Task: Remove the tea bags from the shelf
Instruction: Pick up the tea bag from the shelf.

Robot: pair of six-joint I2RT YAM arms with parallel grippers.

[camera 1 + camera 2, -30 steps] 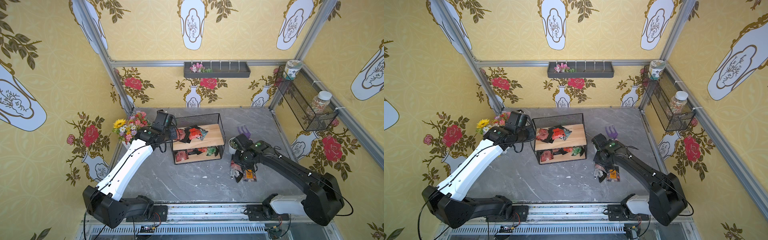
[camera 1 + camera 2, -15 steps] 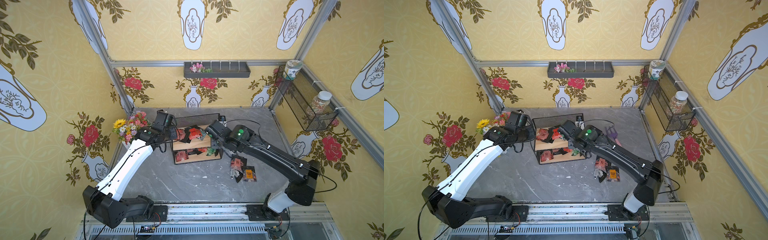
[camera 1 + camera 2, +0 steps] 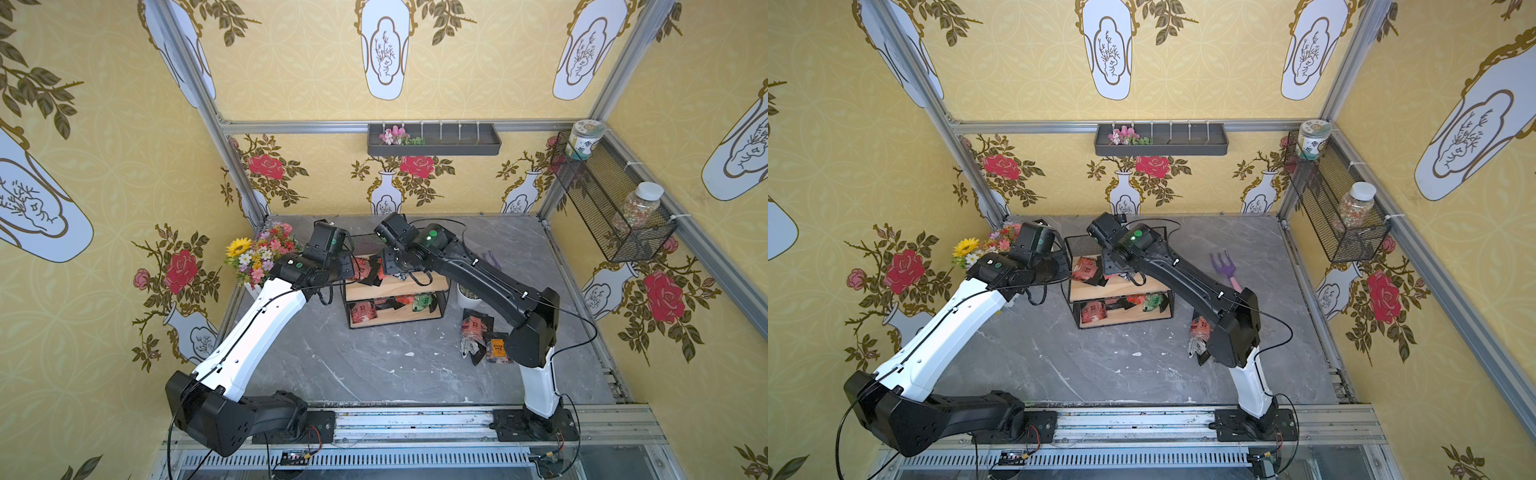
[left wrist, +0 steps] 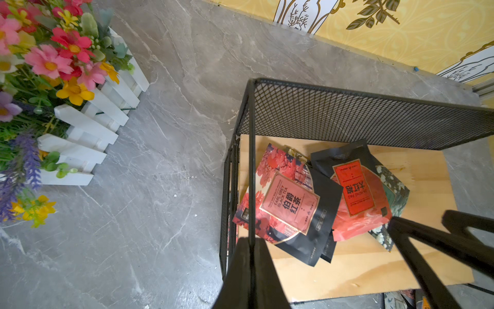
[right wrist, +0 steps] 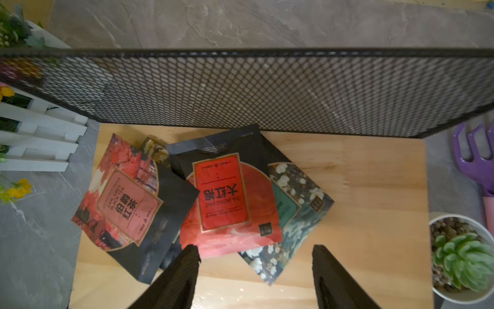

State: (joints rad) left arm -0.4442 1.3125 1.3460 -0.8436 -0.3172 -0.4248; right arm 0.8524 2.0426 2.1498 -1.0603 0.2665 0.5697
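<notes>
The right gripper (image 5: 256, 256) has its jaws parted with nothing between them, poised over the upper board (image 5: 374, 187) of the shelf (image 5: 267, 88). The tea bags (image 5: 224, 198) lie in an overlapping heap on that board, directly ahead of its fingertips, with the nearest red sachet's edge just beside one finger. The left gripper (image 4: 251, 242) is clenched on the shelf's black corner post, the heap just beyond it.

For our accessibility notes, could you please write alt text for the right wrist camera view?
The open right hand hovers over several overlapping tea bags, red and green, on a wooden board of the shelf, in front of its black mesh wall. A potted succulent and a purple garden fork sit on the grey table beside it.
</notes>
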